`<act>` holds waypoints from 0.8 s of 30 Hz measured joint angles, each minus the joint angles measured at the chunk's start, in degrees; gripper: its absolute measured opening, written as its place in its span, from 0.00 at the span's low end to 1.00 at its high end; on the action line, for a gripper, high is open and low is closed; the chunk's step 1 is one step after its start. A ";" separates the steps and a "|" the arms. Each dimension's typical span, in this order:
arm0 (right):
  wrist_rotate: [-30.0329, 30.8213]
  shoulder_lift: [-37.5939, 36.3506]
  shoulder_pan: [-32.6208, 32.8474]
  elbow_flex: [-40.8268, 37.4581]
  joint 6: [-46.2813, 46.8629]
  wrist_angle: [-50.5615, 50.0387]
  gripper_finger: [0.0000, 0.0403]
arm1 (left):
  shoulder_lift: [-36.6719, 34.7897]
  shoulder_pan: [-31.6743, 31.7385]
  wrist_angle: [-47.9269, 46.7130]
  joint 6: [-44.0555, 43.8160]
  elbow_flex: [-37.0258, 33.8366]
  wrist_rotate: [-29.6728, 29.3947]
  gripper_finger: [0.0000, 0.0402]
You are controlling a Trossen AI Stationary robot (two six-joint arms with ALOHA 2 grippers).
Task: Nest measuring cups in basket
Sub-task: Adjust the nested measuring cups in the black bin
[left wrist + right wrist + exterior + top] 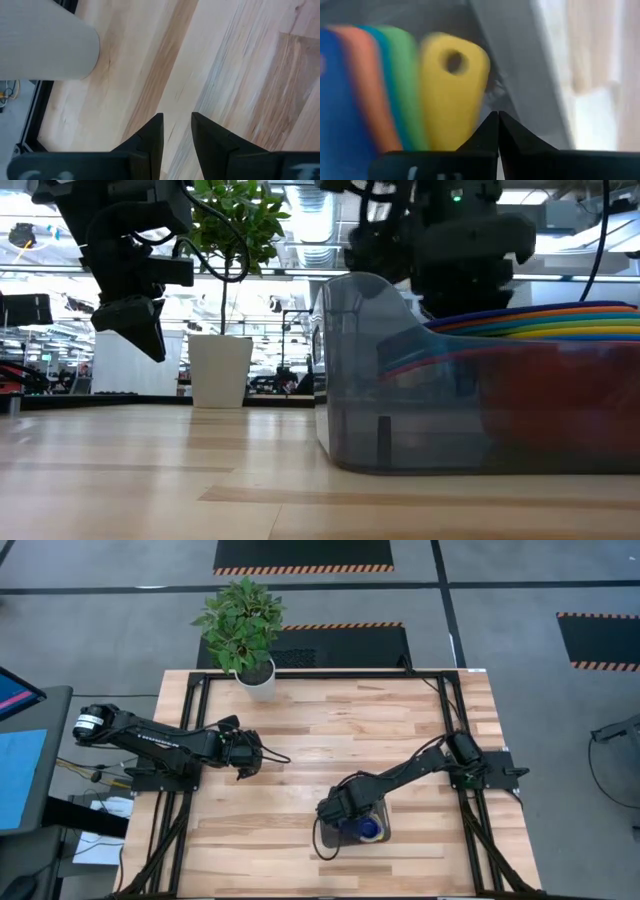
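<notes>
The basket (384,822), a dark grey tray, stands on the table near its near edge; in the low view its wall (400,410) fills the right side. The measuring cups (540,325) lie stacked inside it, handles fanned out: blue, orange, light blue, green and the yellow handle (452,90). A blue cup (368,829) shows from above. My right gripper (498,116) is shut, over the basket (520,45), beside the yellow handle's end. My left gripper (243,762) hangs above bare table at the left (150,340), narrowly open (177,117) and holding nothing. My right gripper comes at the basket from above, its shut fingertips (490,125) beside the yellow handle (470,107), between it and the basket's wall. Nothing shows between the fingers. Whether they touch the handle or the basket, I cannot tell.
A white plant pot (257,680) with a green plant stands at the table's far edge, left of centre (220,370), close to my left gripper (45,45). Bare wood lies between the two arms. A black frame runs along the table's edges.
</notes>
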 joint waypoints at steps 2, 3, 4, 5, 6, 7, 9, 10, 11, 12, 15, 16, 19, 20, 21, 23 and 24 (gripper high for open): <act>-0.31 -0.14 0.06 0.00 -2.20 1.53 0.07 | 0.00 0.01 0.28 0.00 0.00 0.00 0.23; -0.73 -0.22 0.06 0.00 -3.31 2.22 0.07 | 0.00 0.00 0.22 0.00 0.00 0.00 0.23; -0.94 -0.25 0.09 0.00 -4.26 2.88 0.07 | 0.00 0.00 0.23 0.00 0.00 0.00 0.23; -1.39 -0.25 0.10 0.00 -5.03 3.46 0.07 | 0.00 0.01 0.23 0.00 0.00 0.00 0.23; -1.96 -0.25 0.08 0.00 -5.49 3.67 0.06 | 0.00 0.01 0.21 -0.02 0.00 0.09 0.23; -2.19 -0.25 0.10 0.00 -6.03 3.79 0.05 | 0.00 -0.01 0.23 -0.02 0.00 0.13 0.23; -2.29 -0.25 0.27 0.02 -7.03 4.06 0.03 | 0.00 0.00 0.22 -0.02 0.00 0.13 0.23; -2.31 -0.25 0.37 0.02 -7.80 4.42 0.02 | 0.00 0.01 0.21 -0.02 0.00 0.13 0.23; -2.33 -0.25 0.40 0.02 -8.30 5.01 0.02 | 0.00 -0.01 0.21 -0.02 0.00 0.13 0.23; -2.50 -0.25 0.37 0.02 -8.74 5.98 0.02 | 0.00 -0.01 0.19 -0.02 0.00 0.13 0.23; -4.73 -0.25 0.34 0.02 -10.31 8.27 0.04 | 0.00 0.01 0.19 -0.02 0.00 0.13 0.23; -5.61 -0.25 0.34 0.02 -10.88 8.99 0.05 | 0.00 -0.01 0.18 -0.02 0.00 0.13 0.23; -7.74 -0.25 0.31 0.02 -11.19 11.10 0.07 | 0.00 -0.01 0.14 -0.02 0.00 0.13 0.23; -8.11 -0.25 0.39 0.02 -11.20 11.44 0.08 | 0.00 0.01 0.14 -0.02 0.00 0.15 0.23; -8.27 -0.25 0.53 0.02 -11.21 11.75 0.07 | 0.00 0.01 0.14 -0.02 0.00 0.13 0.23; -8.37 -0.25 0.86 0.02 -11.29 12.67 0.06 | 0.00 -0.01 0.14 -0.02 0.00 0.14 0.23; -8.52 -0.25 0.87 0.02 -11.72 13.30 0.05 | 0.00 0.01 0.14 -0.02 0.00 0.13 0.23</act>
